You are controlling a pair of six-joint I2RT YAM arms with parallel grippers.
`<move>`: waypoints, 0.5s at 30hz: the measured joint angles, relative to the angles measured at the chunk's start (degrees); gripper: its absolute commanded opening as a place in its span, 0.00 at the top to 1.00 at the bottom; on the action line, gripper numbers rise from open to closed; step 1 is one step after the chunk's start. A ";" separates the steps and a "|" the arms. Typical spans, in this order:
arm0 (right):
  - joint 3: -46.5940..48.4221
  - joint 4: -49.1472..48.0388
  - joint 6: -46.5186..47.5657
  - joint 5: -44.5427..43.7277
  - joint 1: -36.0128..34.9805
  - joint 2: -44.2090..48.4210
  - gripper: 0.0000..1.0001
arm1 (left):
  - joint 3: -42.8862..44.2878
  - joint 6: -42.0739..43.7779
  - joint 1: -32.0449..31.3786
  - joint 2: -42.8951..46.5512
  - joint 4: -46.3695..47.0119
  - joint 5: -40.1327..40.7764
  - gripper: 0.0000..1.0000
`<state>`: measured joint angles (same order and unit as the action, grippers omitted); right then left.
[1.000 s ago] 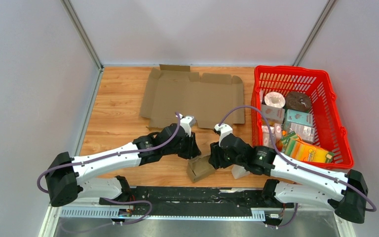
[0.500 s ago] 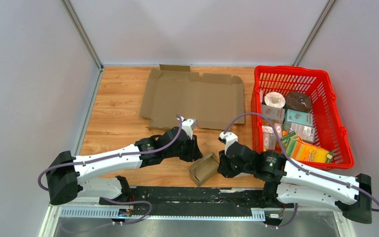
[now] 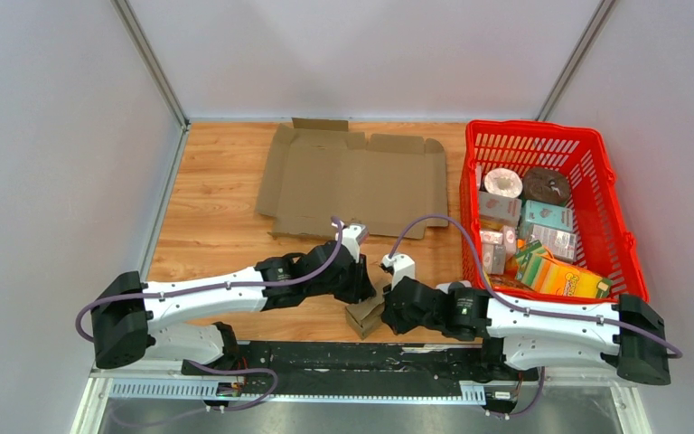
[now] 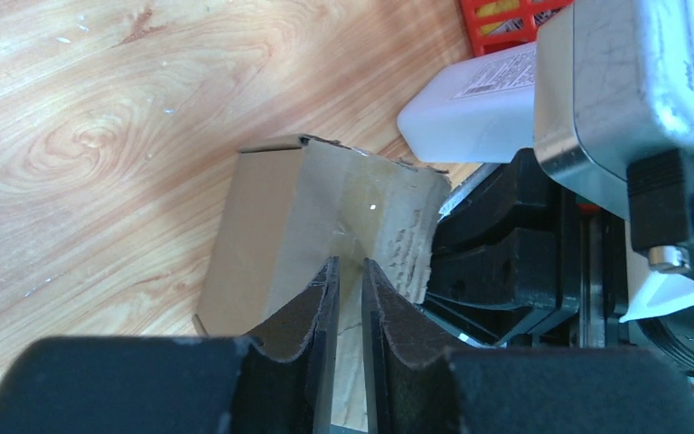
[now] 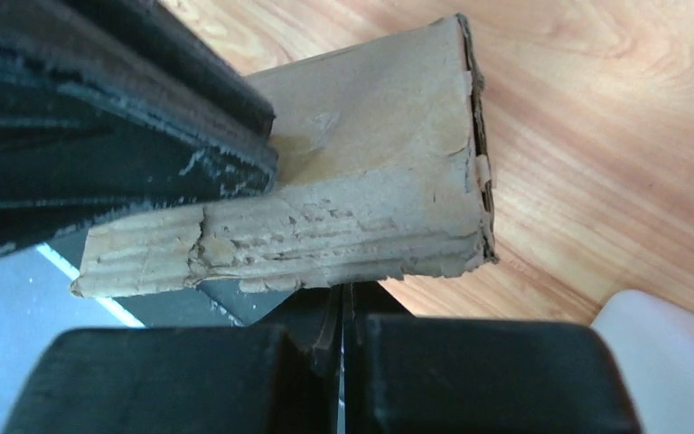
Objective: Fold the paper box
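The box (image 3: 366, 316) sits at the table's (image 3: 208, 226) 6 o'clock edge. The left gripper (image 4: 347, 289), at its 11 o'clock, presses on the top, apparently to steady it. The right gripper (image 5: 342, 307), fingers pressed together, butts a flap from 3 o'clock, likely to fold it inward.

Both arms are stretching low across the wooden table (image 3: 212, 212) and meeting near its front edge. The left arm (image 3: 208, 297) is reaching in from the left, and the left gripper (image 3: 366, 285) is pressing against the top of the small paper box (image 3: 362, 317). The right arm (image 3: 547, 323) is lying almost level from the right, with the right gripper (image 3: 385, 307) touching the box's right side. From above, the jaws are hiding behind the wrists. A flat cardboard sheet (image 3: 352, 181) is lying unfolded at the far side. The red basket (image 3: 529, 129) is sitting to the right, holding a white roll (image 3: 503, 183), a teal carton (image 3: 547, 216) and a yellow packet (image 3: 569, 279).
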<state>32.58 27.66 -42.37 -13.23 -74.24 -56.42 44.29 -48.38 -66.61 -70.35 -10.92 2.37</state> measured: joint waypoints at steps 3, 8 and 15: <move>0.24 -1.68 0.17 -2.01 0.02 -0.98 0.93 | 0.00 -0.37 -0.52 0.70 -0.33 1.09 0.77; 0.28 -2.84 0.87 -4.20 0.13 -0.83 0.87 | -0.70 -1.14 -0.61 1.27 0.61 1.05 0.77; 8.09 11.32 2.16 -9.35 0.28 0.11 0.77 | -2.73 -2.27 -0.92 -0.59 3.85 0.04 0.77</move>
<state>40.66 38.98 -40.21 -22.59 -73.95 -56.31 41.56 -50.65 -67.53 -70.94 -7.07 2.42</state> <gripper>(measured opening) 0.211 0.226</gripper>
